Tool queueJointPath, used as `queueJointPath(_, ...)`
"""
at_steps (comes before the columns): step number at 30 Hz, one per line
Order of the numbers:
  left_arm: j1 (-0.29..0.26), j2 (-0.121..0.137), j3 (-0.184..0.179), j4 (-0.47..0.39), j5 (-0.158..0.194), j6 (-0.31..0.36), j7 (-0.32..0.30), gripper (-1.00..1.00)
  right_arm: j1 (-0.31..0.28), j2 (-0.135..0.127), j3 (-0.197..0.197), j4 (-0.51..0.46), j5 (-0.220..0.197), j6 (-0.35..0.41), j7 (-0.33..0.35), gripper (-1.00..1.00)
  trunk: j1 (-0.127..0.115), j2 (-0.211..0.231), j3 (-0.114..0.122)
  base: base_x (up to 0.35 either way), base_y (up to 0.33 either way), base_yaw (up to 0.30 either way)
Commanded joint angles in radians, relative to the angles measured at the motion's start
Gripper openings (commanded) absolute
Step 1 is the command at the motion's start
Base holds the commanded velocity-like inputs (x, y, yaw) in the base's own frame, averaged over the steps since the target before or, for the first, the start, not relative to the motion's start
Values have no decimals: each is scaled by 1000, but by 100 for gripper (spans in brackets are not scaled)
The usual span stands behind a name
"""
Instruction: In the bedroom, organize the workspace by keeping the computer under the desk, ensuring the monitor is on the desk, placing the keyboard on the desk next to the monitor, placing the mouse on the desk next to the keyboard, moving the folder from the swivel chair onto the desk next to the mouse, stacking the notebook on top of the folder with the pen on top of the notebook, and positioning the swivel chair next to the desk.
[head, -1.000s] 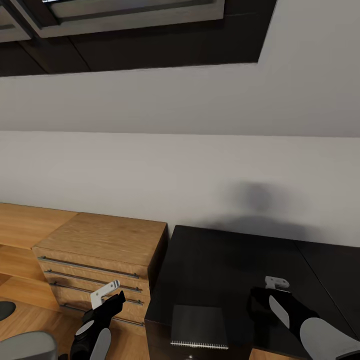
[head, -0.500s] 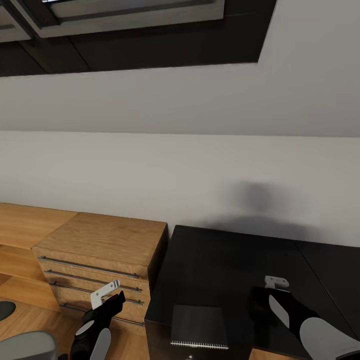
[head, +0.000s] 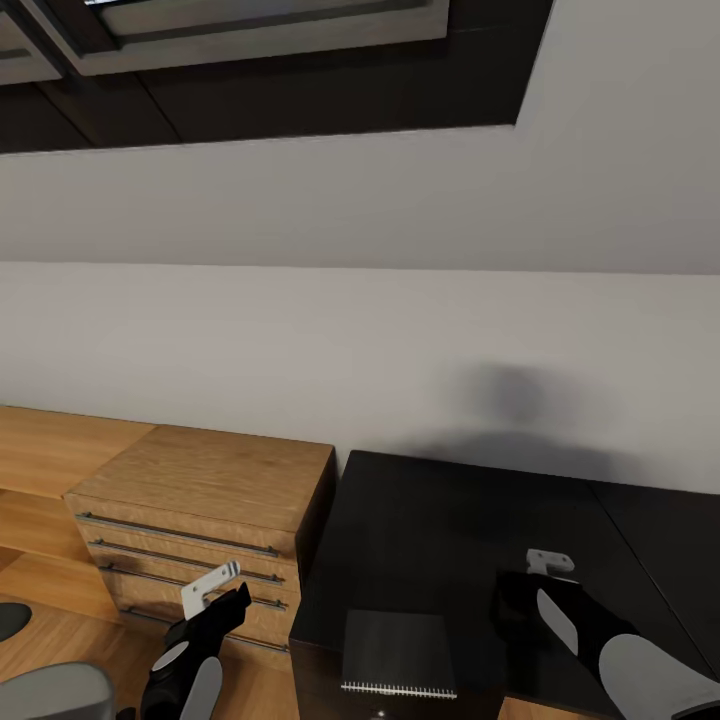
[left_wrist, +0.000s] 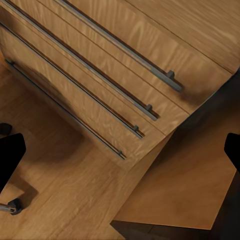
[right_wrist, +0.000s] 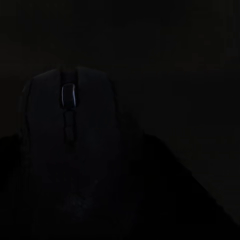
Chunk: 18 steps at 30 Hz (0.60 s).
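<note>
While our right end effector (head: 520, 600) hangs low over the black bench (head: 450, 520), the mouse (right_wrist: 67, 150) sits right under its camera; whether its fingers grip we cannot tell. Our left end effector (head: 225, 598) stays spread beside the wooden drawer unit (head: 200, 500), idle. The notebook (head: 398, 640) lies at the bench's near edge, ready for stacking.

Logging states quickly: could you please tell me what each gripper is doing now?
Left gripper: open, empty.
Right gripper: cannot tell; mouse close before it.
</note>
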Motion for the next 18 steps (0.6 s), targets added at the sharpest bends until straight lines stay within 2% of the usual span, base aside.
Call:
queueJointPath(1, -1, 0, -1, -1, 8, 3, 7, 100, 0, -1, 8, -3, -14, 5, -5, -100, 0, -1, -1, 0, 0, 0)
queueJointPath(10, -1, 0, -2, 9, 7, 4, 6, 100, 0, -4, 8, -79, -12, -3, -3, -100, 0, -1, -1, 0, 0, 0)
queueJointPath(18, -1, 1, -4, 11, 7, 4, 6, 100, 1, -5, 8, -94, -12, -10, -4, -100, 0, -1, -1, 0, 0, 0)
